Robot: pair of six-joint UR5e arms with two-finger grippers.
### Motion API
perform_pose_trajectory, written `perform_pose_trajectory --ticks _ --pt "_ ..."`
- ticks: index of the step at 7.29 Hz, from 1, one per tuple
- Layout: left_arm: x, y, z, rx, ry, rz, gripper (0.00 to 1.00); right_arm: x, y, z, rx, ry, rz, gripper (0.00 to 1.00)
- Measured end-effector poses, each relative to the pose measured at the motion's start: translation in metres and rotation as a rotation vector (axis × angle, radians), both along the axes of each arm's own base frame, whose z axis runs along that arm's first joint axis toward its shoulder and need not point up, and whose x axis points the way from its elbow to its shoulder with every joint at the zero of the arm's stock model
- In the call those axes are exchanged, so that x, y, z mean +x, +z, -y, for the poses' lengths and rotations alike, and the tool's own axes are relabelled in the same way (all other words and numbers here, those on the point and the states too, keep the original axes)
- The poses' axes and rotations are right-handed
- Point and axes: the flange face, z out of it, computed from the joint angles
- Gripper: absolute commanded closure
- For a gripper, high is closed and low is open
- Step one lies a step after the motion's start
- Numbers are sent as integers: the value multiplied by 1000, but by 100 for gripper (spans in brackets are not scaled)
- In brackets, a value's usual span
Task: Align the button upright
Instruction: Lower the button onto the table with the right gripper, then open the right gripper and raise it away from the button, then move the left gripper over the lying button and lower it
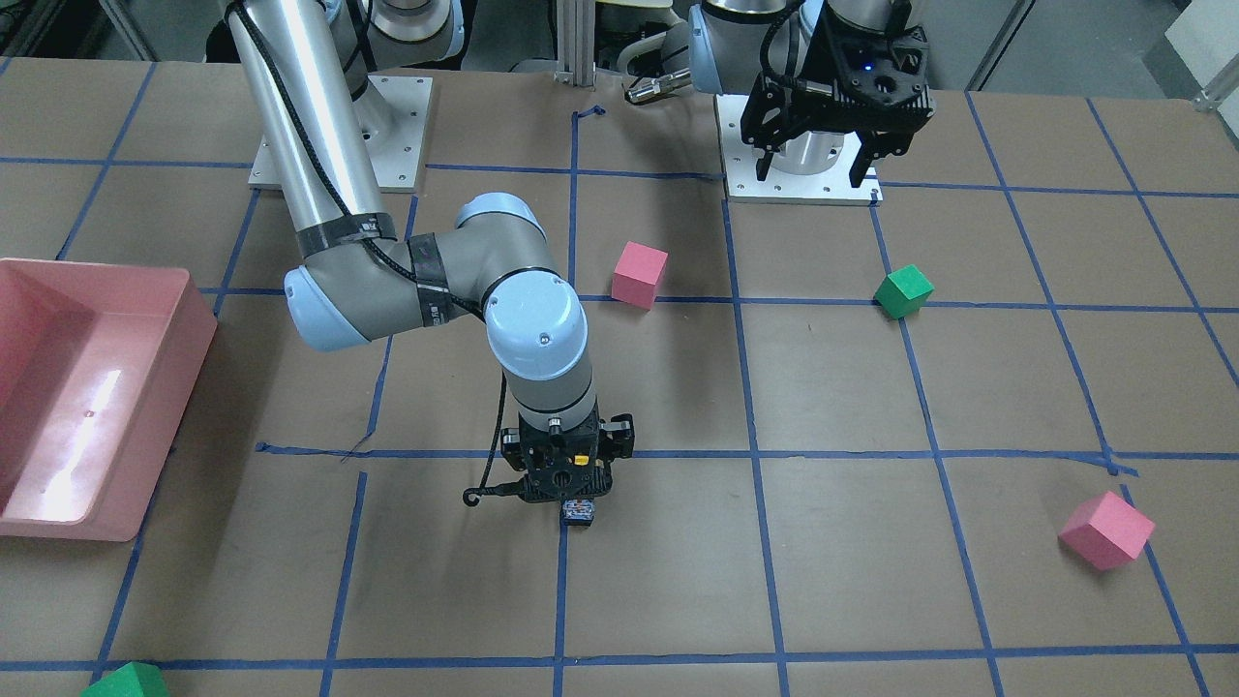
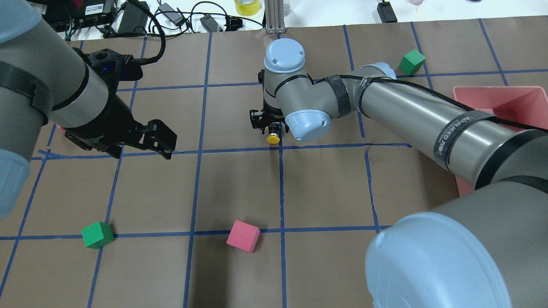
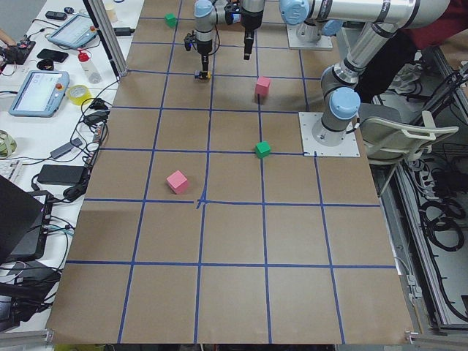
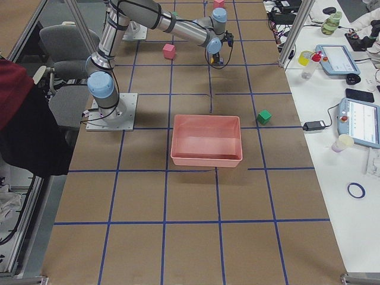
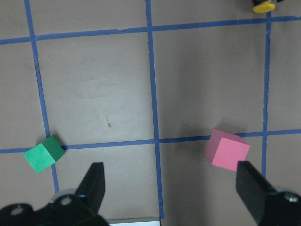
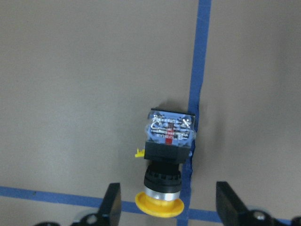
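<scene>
The button (image 6: 168,155) lies on its side on a blue tape line, with its yellow cap toward the bottom of the right wrist view and its whitish base block away from it. My right gripper (image 6: 171,207) is open, with a finger on each side of the cap and neither touching it. The button also shows in the front view (image 1: 578,513) under the right gripper (image 1: 571,489), and its cap shows in the overhead view (image 2: 273,139). My left gripper (image 1: 818,165) is open and empty, held high near its base, far from the button (image 5: 263,5).
A pink cube (image 1: 640,274) and a green cube (image 1: 903,290) sit between the bases and the button. Another pink cube (image 1: 1106,530) and a green cube (image 1: 126,681) lie near the front edge. A pink bin (image 1: 184,290) stands well in from the table's end, on my right.
</scene>
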Motion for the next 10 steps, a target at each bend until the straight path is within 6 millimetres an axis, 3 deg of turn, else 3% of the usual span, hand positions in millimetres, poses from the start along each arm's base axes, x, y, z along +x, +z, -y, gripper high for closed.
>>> perform_pose_trajectory --ticks 2,4,5,6,8,10 --pt "0 -3 -3 3 0 -1 0 -27 64 -15 -2 12 -55 0" --pt "-2 -13 -3 -7 2 -21 0 -98 124 -22 53 1 -93 0" --pt "-6 -23 -1 -33 0 -40 0 -140 148 -23 69 12 -97 0" --pt "-18 -36 0 -80 -4 -52 0 -167 169 -29 79 27 -102 0" --pt "-65 -80 -7 -223 -20 -51 0 -189 219 -61 68 35 -122 0" --pt "-95 -130 -6 -338 -4 -52 0 -196 244 -82 62 31 -135 0"
